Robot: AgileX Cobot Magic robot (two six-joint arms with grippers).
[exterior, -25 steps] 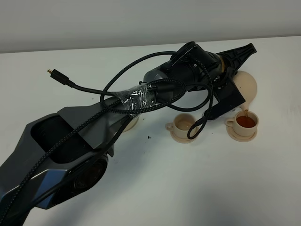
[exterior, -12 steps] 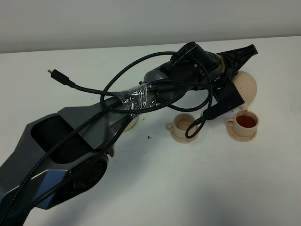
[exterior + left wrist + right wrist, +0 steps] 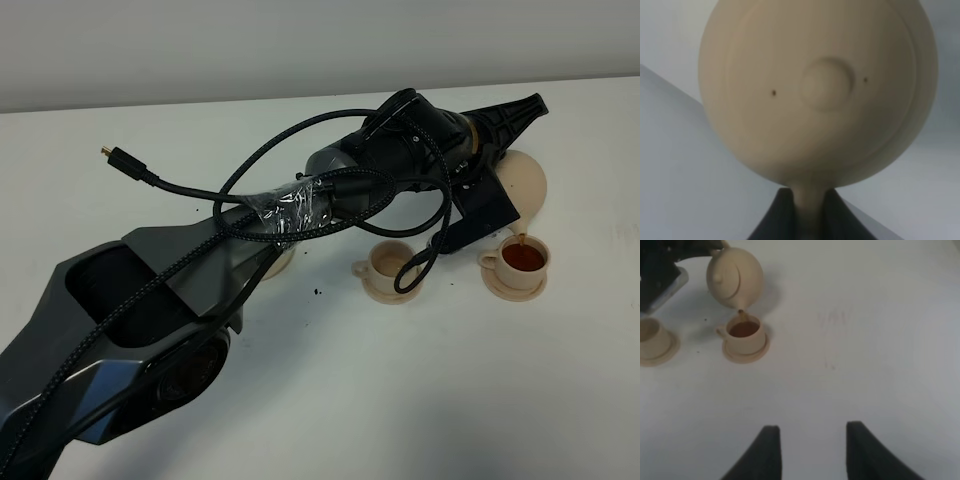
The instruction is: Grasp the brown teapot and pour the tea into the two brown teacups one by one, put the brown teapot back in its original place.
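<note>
Brown teapot (image 3: 525, 185) is off the table, tipped spout-down above the right-hand teacup (image 3: 522, 260). A thin thread of tea (image 3: 521, 238) runs from spout to cup. The cup holds reddish-brown tea well up its wall and sits on its small saucer (image 3: 515, 290).

Left gripper (image 3: 520, 115) reaches across to the right side of the white table (image 3: 400, 400). The left wrist view shows its dark fingers (image 3: 772, 220) pressed together on the teapot's loop handle, one on each side. The lid and knob face that camera.

The second teacup (image 3: 390, 265) stands on its own saucer to the left of the filled one, apart from it. Its inside shows pale. A loop of black cable (image 3: 415, 275) from the left arm hangs in front of it.

A sliver of pale tan saucer (image 3: 285, 262) shows under the left arm; the rest is hidden.

Right gripper (image 3: 812, 440) hangs over bare table, fingers spread with nothing between them. It is well apart from the teapot and cups, which its wrist camera sees from a distance.
</note>
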